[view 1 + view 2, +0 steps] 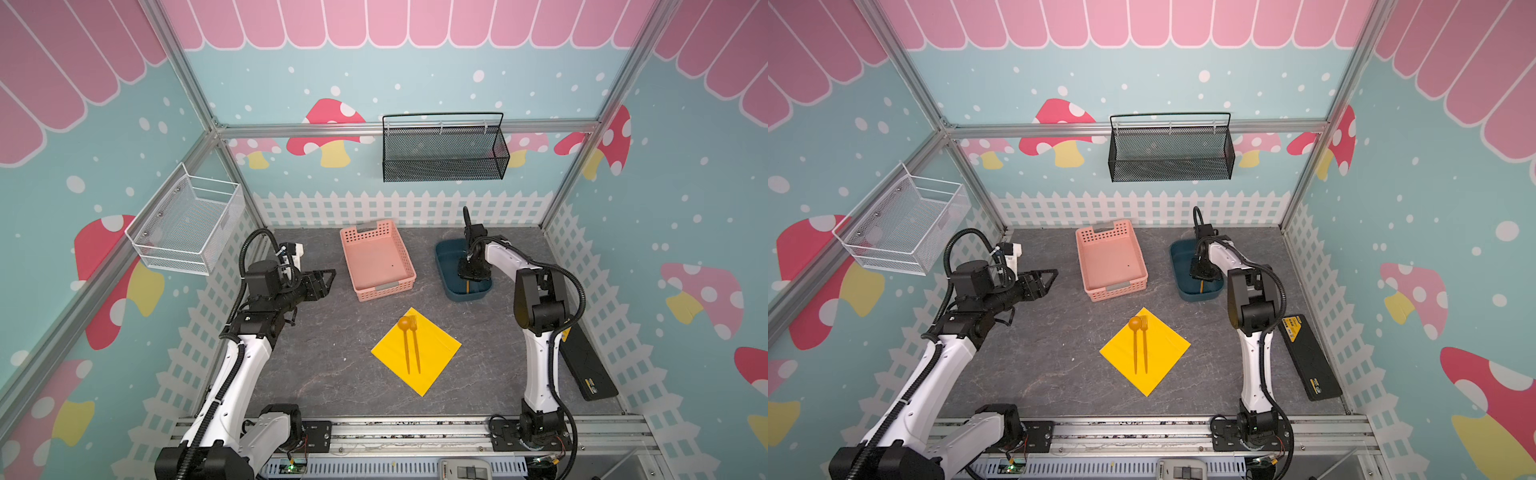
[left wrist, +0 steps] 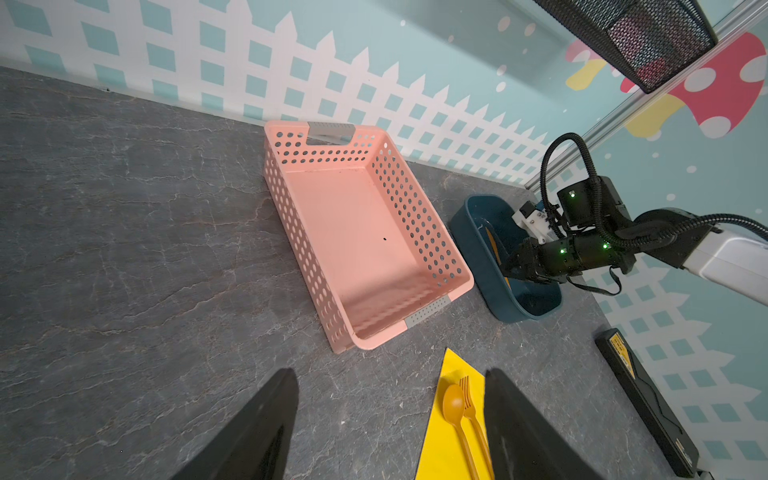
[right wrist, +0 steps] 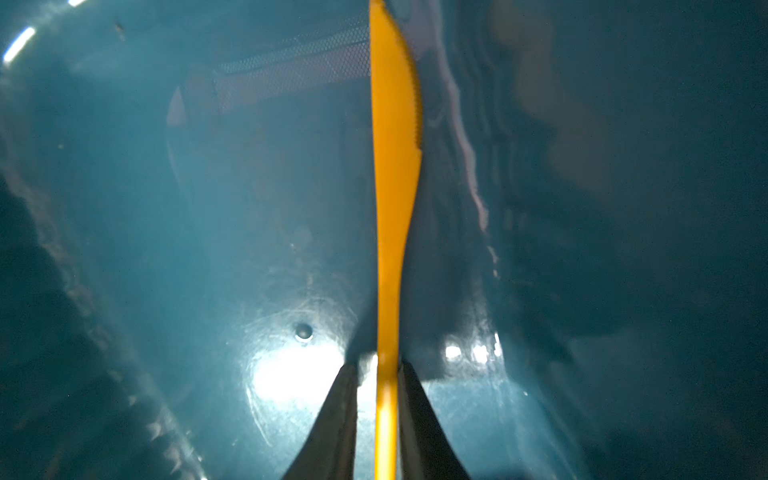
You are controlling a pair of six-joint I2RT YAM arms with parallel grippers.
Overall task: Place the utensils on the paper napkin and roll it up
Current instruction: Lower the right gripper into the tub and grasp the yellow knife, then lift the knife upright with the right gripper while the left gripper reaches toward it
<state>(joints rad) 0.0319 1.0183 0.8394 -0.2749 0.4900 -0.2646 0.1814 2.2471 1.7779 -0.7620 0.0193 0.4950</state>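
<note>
My right arm rises from its base at the near edge of the table (image 1: 324,365), folds at the elbow and reaches toward the far side. There the wrist bends down, so my right gripper (image 1: 468,279) (image 1: 1202,275) points into the dark blue bin (image 1: 444,266) (image 1: 1177,266) that stands just beside the pink basket (image 1: 374,262). In the right wrist view the right gripper (image 3: 378,368) straddles the handle of the knife (image 3: 395,166), which lies along the floor of the bin (image 3: 166,249) with its serrated blade pointing away from me. The jaws stand narrow on either side of the handle. One looks to touch it, a thin bright gap shows at the other, and I cannot tell whether they pinch it. In both top views only a short orange stub of the knife (image 1: 467,286) (image 1: 1201,286) shows below the gripper.

My left arm leans up from the near left, and its wrist is turned level toward the middle. My left gripper (image 1: 326,276) (image 1: 1048,276) (image 2: 390,374) hangs above the table to the left of the basket (image 2: 353,232), jaws wide apart and empty.

The paper napkin (image 1: 436,345) (image 1: 1167,345) (image 2: 440,449) lies flat near the middle of the table, set as a diamond. The spoon (image 1: 406,345) (image 1: 1135,345) (image 2: 455,409) and the fork (image 1: 415,345) (image 1: 1145,345) (image 2: 471,403) lie on it side by side, heads toward the far corner.
</note>
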